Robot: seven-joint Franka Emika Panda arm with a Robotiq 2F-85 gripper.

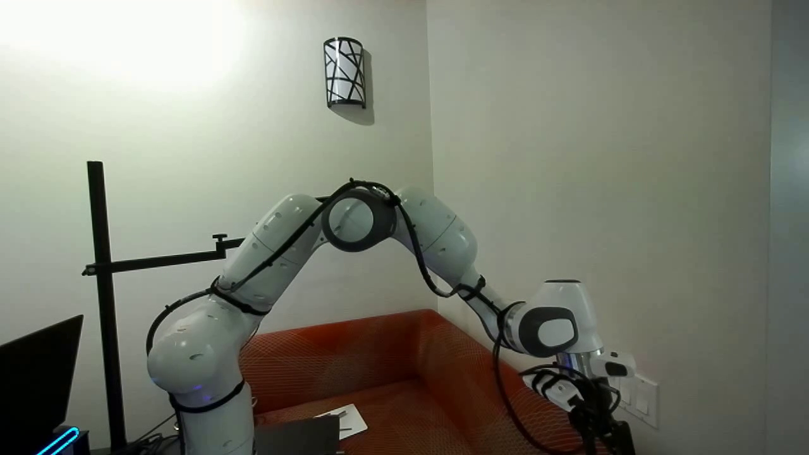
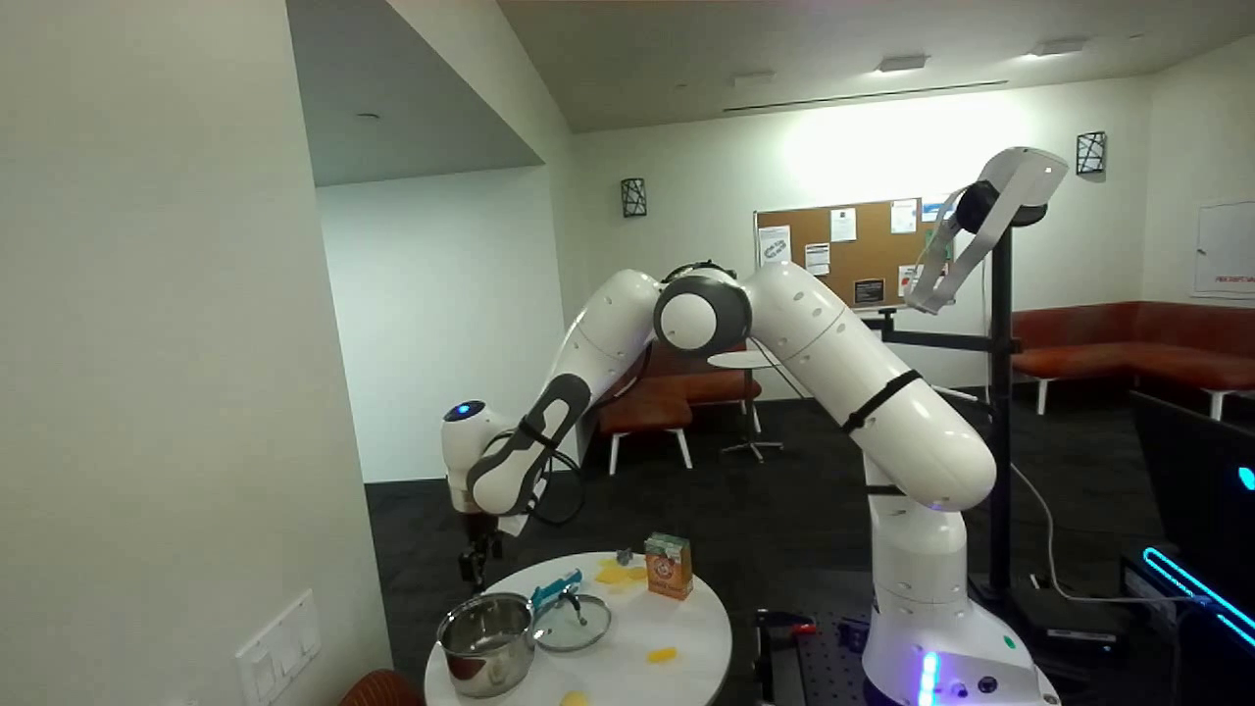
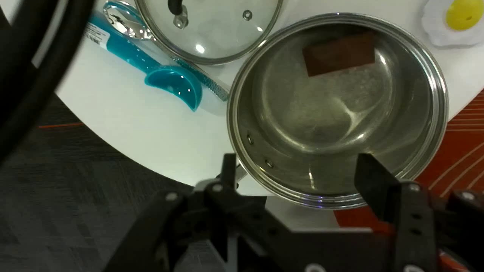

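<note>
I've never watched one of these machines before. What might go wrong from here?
The pot stands close to the edge of the table, and the open tool is right by its rim, so a bump might push it off. The glass lid lies close beside the pot, so a shove could perhaps set it sliding too. Also, a black cable hangs in a loose loop near the tool and might snag.
</note>
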